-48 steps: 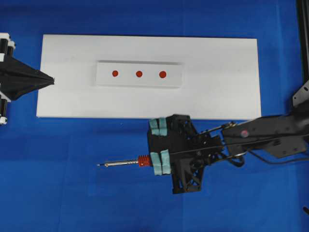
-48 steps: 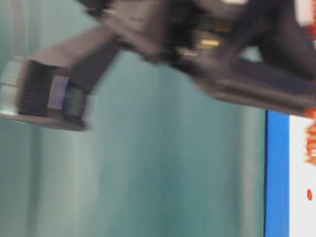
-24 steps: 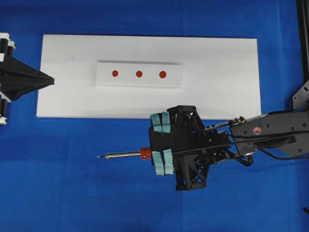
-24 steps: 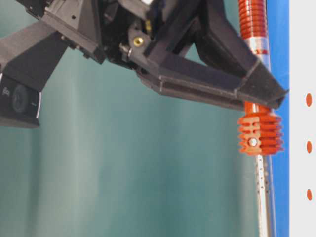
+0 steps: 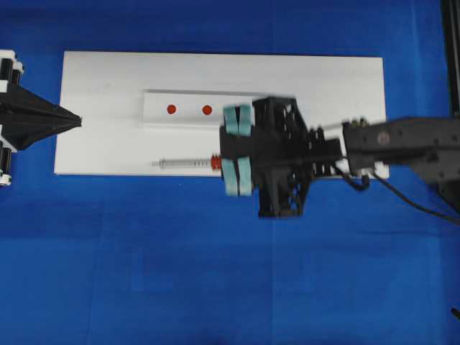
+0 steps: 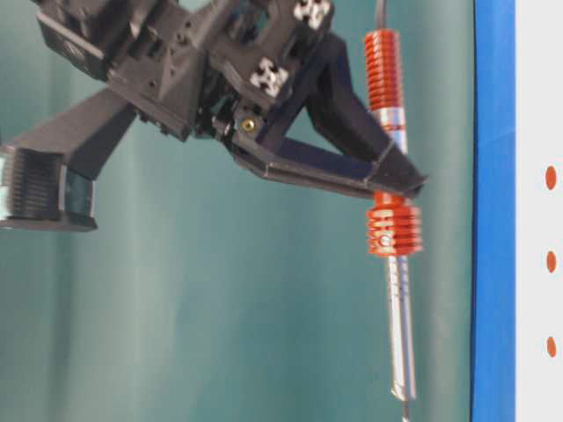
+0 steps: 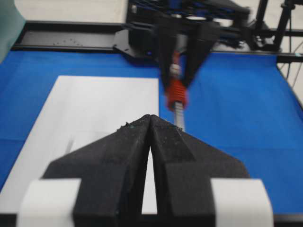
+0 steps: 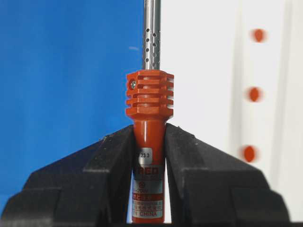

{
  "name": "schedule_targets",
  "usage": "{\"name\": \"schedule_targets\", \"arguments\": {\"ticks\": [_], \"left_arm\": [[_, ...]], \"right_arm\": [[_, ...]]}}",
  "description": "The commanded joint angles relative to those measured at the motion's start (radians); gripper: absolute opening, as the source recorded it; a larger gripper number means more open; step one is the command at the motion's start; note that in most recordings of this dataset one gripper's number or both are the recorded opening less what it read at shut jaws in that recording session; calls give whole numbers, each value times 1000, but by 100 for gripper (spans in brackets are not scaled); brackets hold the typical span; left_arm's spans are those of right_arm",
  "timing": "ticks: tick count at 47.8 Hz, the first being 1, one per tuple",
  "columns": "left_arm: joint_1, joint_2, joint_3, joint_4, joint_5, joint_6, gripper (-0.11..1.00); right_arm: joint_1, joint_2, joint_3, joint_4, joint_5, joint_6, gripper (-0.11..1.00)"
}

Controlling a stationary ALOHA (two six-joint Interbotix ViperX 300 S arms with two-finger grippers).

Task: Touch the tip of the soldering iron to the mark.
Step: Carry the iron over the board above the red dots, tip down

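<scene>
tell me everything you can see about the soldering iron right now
The soldering iron has a red-orange plastic-looking handle with a finned collar, a printed label and a perforated silver shaft; its tip is not clearly visible. The right tool is shut on the handle, holding it lifted, roughly level over the white board's near edge, pointing toward the left tool.

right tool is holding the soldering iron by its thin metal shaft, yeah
No. The right tool grips the soldering iron by its red-orange handle, behind the ribbed collar; the metal shaft sticks out free ahead. The right wrist view shows it.
</scene>
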Motion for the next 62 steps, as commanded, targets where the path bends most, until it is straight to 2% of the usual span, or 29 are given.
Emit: {"name": "schedule_targets", "arguments": {"ticks": [1,17,26,51,62], "left_arm": [[-2,8,-9,2,-6,-2,0],[-2,8,-9,2,-6,-2,0],[0,8,-9,2,-6,-2,0],[0,8,-9,2,-6,-2,0],[-2,8,-9,2,-6,-2,0]], "right_arm": [[-43,-32,-14,-5,0,-40,6],[-202,-37,-15,-3,-21,-184,6],[-241,-37,-18,5,-38,-241,6],[-249,-37,-17,23,-35,-256,6],[-247,-37,-18,43,35,-256,6]]}}
